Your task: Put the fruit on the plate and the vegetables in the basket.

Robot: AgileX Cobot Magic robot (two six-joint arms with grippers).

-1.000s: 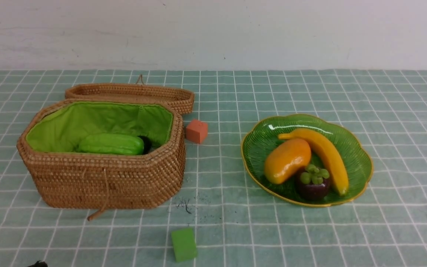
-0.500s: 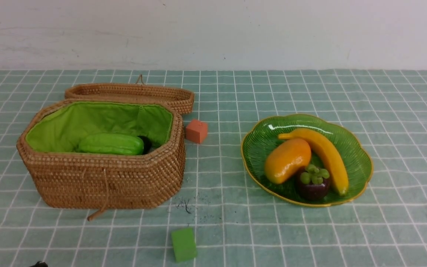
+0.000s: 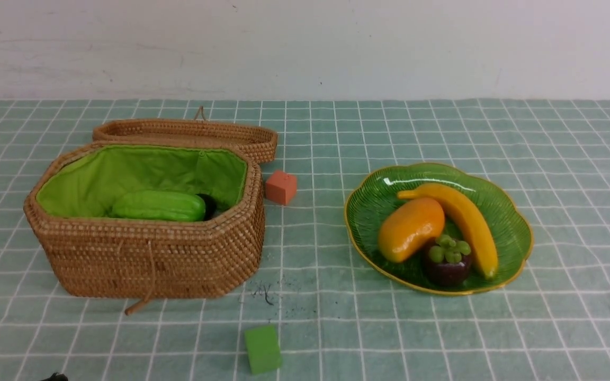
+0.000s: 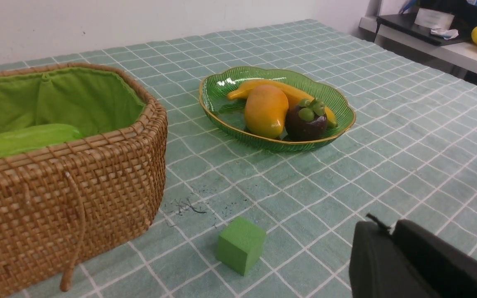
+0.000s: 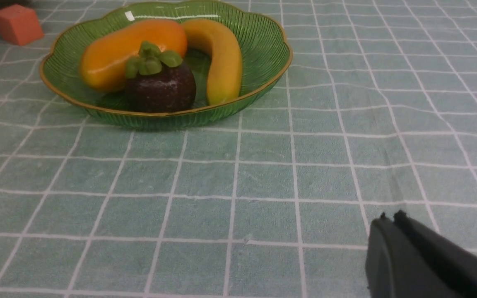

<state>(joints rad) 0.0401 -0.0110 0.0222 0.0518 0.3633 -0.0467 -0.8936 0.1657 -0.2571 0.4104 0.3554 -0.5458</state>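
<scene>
The green leaf-shaped plate [image 3: 506,222] on the right holds the fruit: a yellow banana [image 3: 469,219], an orange mango [image 3: 410,228] and a dark purple mangosteen [image 3: 447,260]. The wicker basket [image 3: 146,254] on the left holds a light green gourd [image 3: 158,206], with something dark beside it; any other vegetables are hidden below the rim. My left gripper [image 4: 387,227] is shut and empty, well above the cloth near the green cube. My right gripper [image 5: 389,217] is shut and empty, well short of the plate [image 5: 263,37]. Only a dark tip of the left arm [image 3: 55,377] shows in the front view.
An orange cube [image 3: 281,187] sits between basket and plate. A green cube [image 3: 262,348] lies near the front edge. The basket's woven lid [image 3: 188,132] lies open behind it. Dark scuff marks [image 3: 265,292] spot the checked cloth. A side table with clutter [image 4: 441,37] stands beyond the right edge.
</scene>
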